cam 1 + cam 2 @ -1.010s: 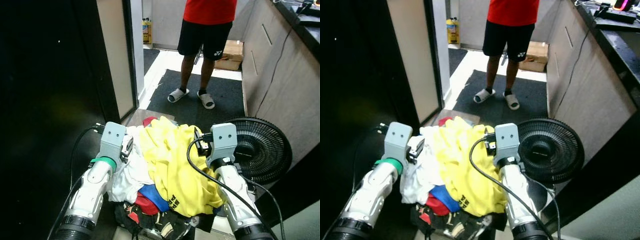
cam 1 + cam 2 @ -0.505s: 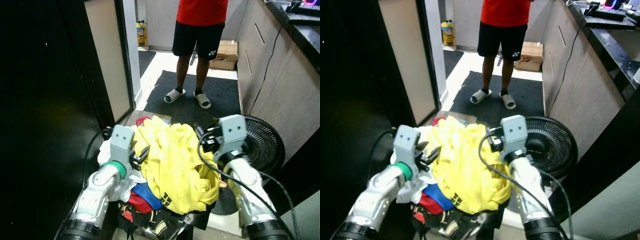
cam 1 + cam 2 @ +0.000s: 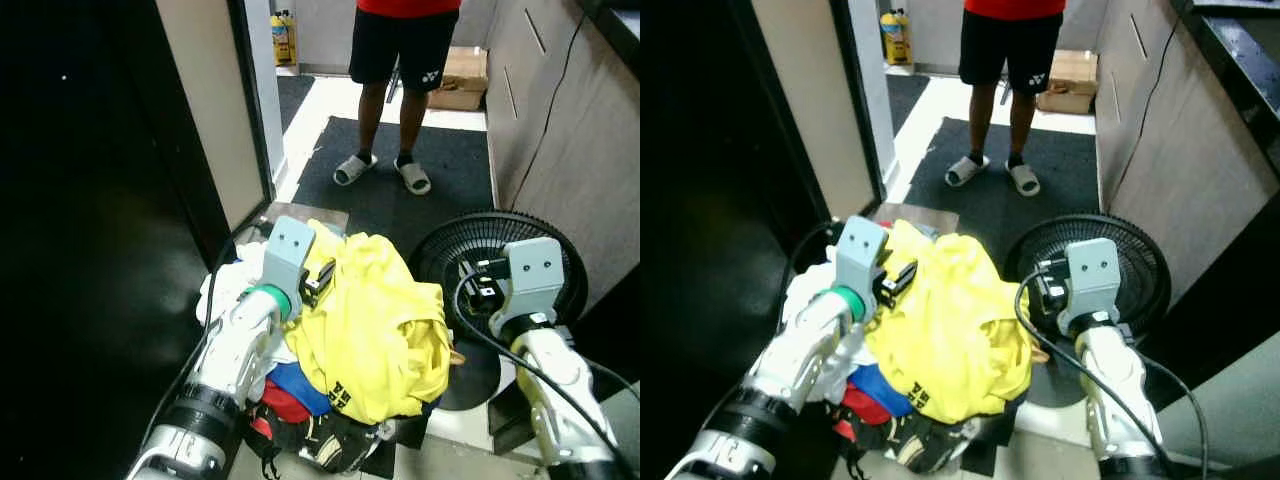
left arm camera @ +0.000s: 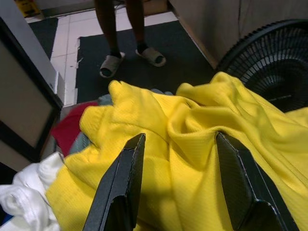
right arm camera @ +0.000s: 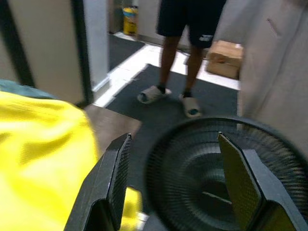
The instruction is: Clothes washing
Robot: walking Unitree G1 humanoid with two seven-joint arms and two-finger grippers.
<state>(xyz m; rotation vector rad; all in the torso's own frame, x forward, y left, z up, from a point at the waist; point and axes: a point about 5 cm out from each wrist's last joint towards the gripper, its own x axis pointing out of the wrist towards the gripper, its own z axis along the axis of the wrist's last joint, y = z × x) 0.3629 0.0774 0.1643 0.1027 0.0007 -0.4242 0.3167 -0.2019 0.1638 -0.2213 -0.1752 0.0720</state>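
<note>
**Sorting laundry: early stage, nothing picked yet**

Hovering over the clothes pile (image 3: 340, 350) on the floor, near centre. Left pincer (image 4: 175, 185) spread wide w/ its tips just above the yellow shirt (image 3: 375, 320), not gripping. Right pincer (image 5: 173, 185) also released, off to the right, aimed at the black fan (image 3: 495, 260). Person (image 3: 400, 60) stands far back. Judging by this: whole load still to move; no washer visible.

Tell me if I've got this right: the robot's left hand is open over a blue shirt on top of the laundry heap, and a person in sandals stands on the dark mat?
Not quite: the shirt on top of the laundry heap is yellow, not blue, as the left wrist view shows. The rest holds: the left hand is open over it, and the person in sandals stands on the dark mat.
</note>
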